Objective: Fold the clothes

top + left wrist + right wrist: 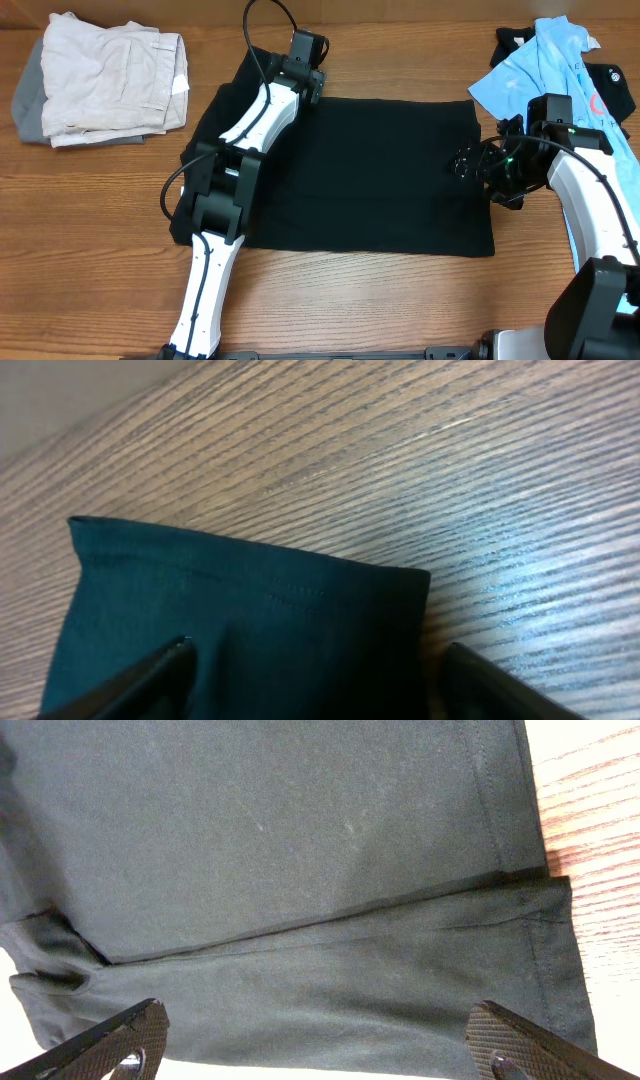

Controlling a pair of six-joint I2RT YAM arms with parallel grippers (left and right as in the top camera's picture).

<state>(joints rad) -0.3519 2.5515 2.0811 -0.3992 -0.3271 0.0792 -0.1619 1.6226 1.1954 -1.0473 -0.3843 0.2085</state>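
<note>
The black shirt (370, 175) lies flat as a folded rectangle in the middle of the table. My left gripper (308, 88) is down at its far left corner. In the left wrist view that corner (250, 610) lies between the two fingers, and the left gripper (320, 682) stands open around it. My right gripper (466, 162) is over the shirt's right edge. It (315, 1045) is wide open above the hemmed fabric (300, 850) and holds nothing. A light blue polo (555, 65) lies crumpled at the far right.
A folded beige garment (110, 80) rests on a grey one (28, 100) at the far left. More dark clothing (615, 85) lies under the polo. Bare wood table (100, 220) surrounds the shirt.
</note>
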